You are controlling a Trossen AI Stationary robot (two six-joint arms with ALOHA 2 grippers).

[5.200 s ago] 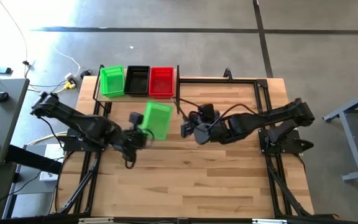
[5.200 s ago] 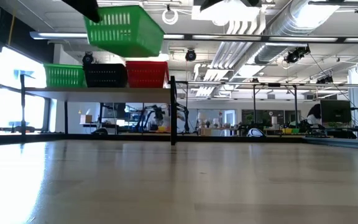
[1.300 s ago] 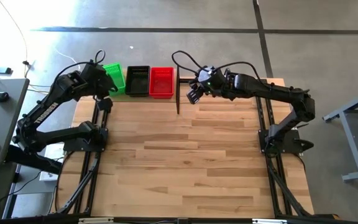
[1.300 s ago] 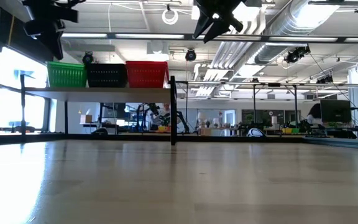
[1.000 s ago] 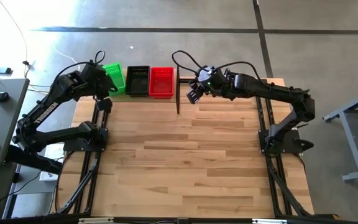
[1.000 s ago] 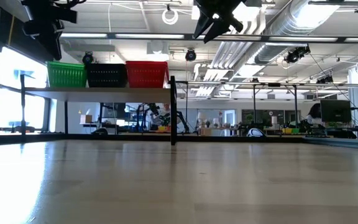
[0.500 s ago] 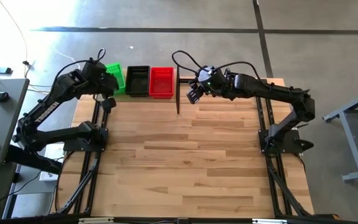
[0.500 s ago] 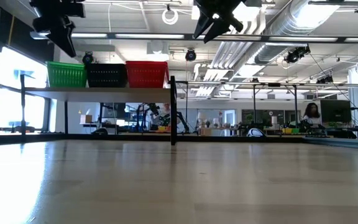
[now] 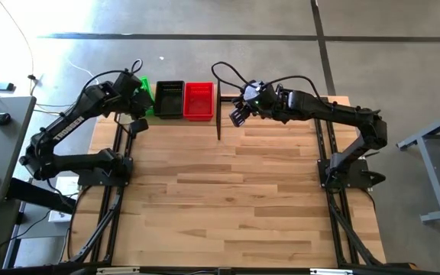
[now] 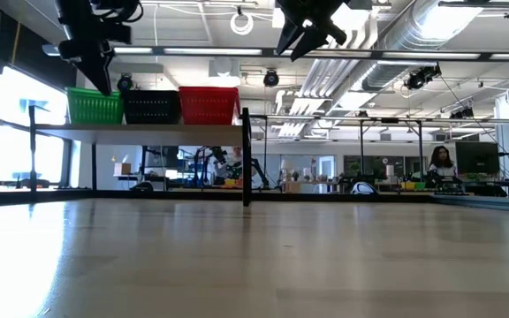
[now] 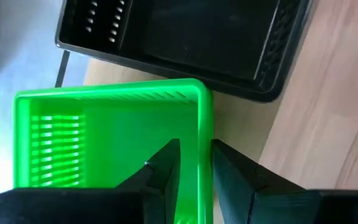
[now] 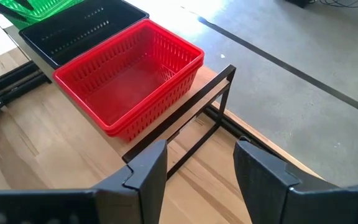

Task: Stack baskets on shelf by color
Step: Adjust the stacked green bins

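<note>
A green basket (image 11: 104, 143), a black one (image 11: 185, 37) and a red one (image 12: 129, 81) stand side by side on the light-wood shelf (image 10: 148, 129) at the table's far left. My left gripper (image 11: 196, 168) is open and points down over the green basket (image 10: 94, 107). One finger is inside the basket's near end wall and one outside, close to the corner beside the black basket (image 9: 169, 99). My right gripper (image 12: 197, 174) is open and holds nothing. It hangs in the air to the right of the red basket (image 9: 198, 101), just past the shelf's black post (image 9: 218, 114). My left gripper stands astride the green basket's near end wall (image 11: 204, 143), coming from above. The outer finger (image 11: 229, 177) lies close against the wall. I cannot tell whether either finger touches it. The basket sits on the shelf.
The wooden tabletop (image 9: 228, 198) stretches in front of the shelf toward the near edge. Black frame rails (image 9: 323, 145) run along the table's sides. In the low view a person (image 10: 438, 159) shows far off in the room behind.
My left gripper has moved toward the table's left and far side, from holding the green basket over the tabletop to over its near wall.
</note>
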